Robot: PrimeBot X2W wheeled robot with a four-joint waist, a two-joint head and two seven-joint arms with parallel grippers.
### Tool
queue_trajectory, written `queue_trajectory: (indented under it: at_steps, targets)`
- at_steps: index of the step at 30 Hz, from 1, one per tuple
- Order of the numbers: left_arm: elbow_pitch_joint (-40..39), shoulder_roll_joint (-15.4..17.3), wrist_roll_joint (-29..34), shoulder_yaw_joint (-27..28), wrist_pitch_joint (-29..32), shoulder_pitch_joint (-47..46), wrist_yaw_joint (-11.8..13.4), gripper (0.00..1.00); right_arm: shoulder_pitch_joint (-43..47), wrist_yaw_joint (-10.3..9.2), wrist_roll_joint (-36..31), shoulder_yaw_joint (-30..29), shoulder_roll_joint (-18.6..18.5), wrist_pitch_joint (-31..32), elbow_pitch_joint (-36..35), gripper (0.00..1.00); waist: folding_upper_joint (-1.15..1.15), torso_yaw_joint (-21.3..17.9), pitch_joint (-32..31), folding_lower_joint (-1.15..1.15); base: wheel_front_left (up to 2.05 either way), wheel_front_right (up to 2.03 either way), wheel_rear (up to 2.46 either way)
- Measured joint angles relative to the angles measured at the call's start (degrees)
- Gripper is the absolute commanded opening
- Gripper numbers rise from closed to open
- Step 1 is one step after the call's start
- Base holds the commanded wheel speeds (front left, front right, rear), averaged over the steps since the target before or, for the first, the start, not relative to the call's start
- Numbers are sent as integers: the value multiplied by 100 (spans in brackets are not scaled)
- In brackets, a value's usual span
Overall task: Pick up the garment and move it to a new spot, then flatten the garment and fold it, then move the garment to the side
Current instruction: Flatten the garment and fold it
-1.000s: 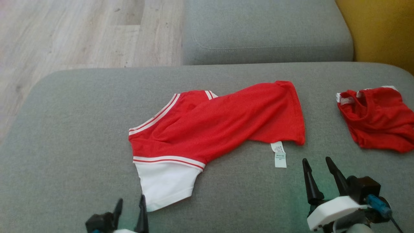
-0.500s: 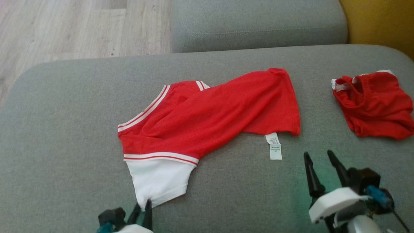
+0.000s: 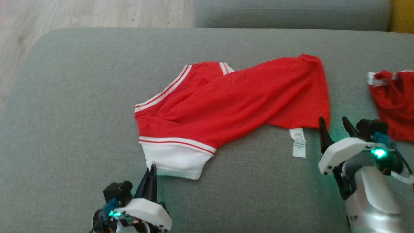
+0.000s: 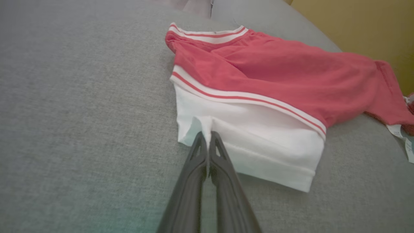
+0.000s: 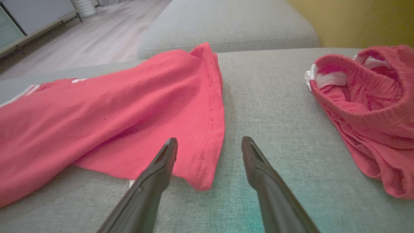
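Observation:
The garment [image 3: 233, 103] is a red shirt with white striped trim and a white sleeve [image 3: 174, 160], lying crumpled across the grey sofa cushion [image 3: 64, 113]. My left gripper [image 3: 151, 168] is shut on the sleeve's near edge; the left wrist view shows the white cloth [image 4: 258, 142] puckered between the closed tips of that gripper [image 4: 206, 136]. My right gripper [image 3: 333, 121] is open at the shirt's right hem corner. In the right wrist view that gripper [image 5: 209, 140] has the hem corner [image 5: 207, 155] lying between its spread fingers.
A second red garment [image 3: 394, 106] lies bunched at the cushion's right, close to the right gripper. A white care label [image 3: 299, 142] trails from the hem. Wooden floor [image 3: 81, 13] lies beyond the cushion's far left; another grey cushion [image 3: 291, 13] sits behind.
The head camera has tilted and shifted. My left gripper went from open beside the sleeve to shut on its edge. My right gripper advanced, still open, to the hem corner.

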Motion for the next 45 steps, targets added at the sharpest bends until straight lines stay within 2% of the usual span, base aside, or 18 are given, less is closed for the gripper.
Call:
queue_trajectory:
  at_steps: [5, 10, 11, 12, 13, 14, 15, 20, 23, 26, 29, 31, 35, 40, 45]
  targets:
    - [-227, 30, 1, 4, -79, -9, 12, 0, -491, 1, -396, -415, -4, -9, 921, 100, 0, 248, 196, 0, 0, 0, 0]
    - [-444, 62, 1, 34, -131, -4, 68, 0, -745, 1, -513, -424, -14, -129, 1528, 100, 0, 370, 252, 0, 0, 0, 0]
    - [-486, 71, 1, 38, -132, -3, 81, 0, -803, 0, -514, -422, -16, -151, 1628, 88, 0, 368, 237, -1, 0, 0, 0]
    - [-527, 82, 1, 40, -132, -1, 92, 0, -839, 0, -515, -421, -18, -152, 1707, 55, 0, 364, 218, -1, 0, 0, 0]
    - [-580, 97, 1, 43, -132, 8, 110, 0, -875, 0, -512, -412, -18, -154, 1807, 35, 0, 357, 196, -1, 0, 0, 0]
    - [-580, 97, 1, 43, -132, 8, 110, 0, -875, 0, -512, -412, -18, -154, 1807, 9, 0, 357, 196, -1, 0, 0, 0]
    - [-627, 109, 1, 47, -133, 15, 115, 0, -911, 0, -479, -397, -18, -156, 1905, 0, 0, 348, 172, -1, 0, 0, 0]
    - [-895, 174, 1, 76, -141, 25, 143, 0, -1017, 0, -107, -201, -16, -394, 2272, 0, 0, 269, 23, -1, 0, 0, 0]
    - [-1166, 261, 1, 113, -182, 24, 142, 0, -1039, 0, 372, 76, -18, -610, 2380, 0, 0, 209, -120, -1, 0, 0, 0]
    - [-1712, 436, -2, 319, -190, 5, 142, 0, -1041, 0, 947, 590, -18, -821, 2288, 0, 0, 104, -383, -1, 0, 0, 0]
    - [-2223, 613, -18, 489, -188, -42, 142, 0, -1037, 0, 1596, 1057, -19, -832, 1905, 0, 0, -8, -600, -2, 0, 0, 0]
    - [-2609, 736, -23, 620, -170, -131, 145, 0, -1025, 0, 2027, 1354, -18, -805, 1477, 0, 0, -106, -727, -2, 0, 0, 0]
    - [-3461, 1002, -76, 859, -10, -359, 210, 0, -953, 0, 2297, 1515, -19, -677, 454, 0, 0, -337, -952, -2, 0, 0, 0]
    - [-4499, 1361, -43, 1043, 357, -664, 299, 0, -476, 0, 2179, 1243, -66, -169, -1262, 0, 0, -604, -1176, -2, 0, 0, 0]
    - [-5304, 1788, 138, 1165, 933, -1271, 354, 0, 123, 0, 1755, 697, -175, 732, -3454, 0, 0, -797, -1277, -2, 0, 0, 0]
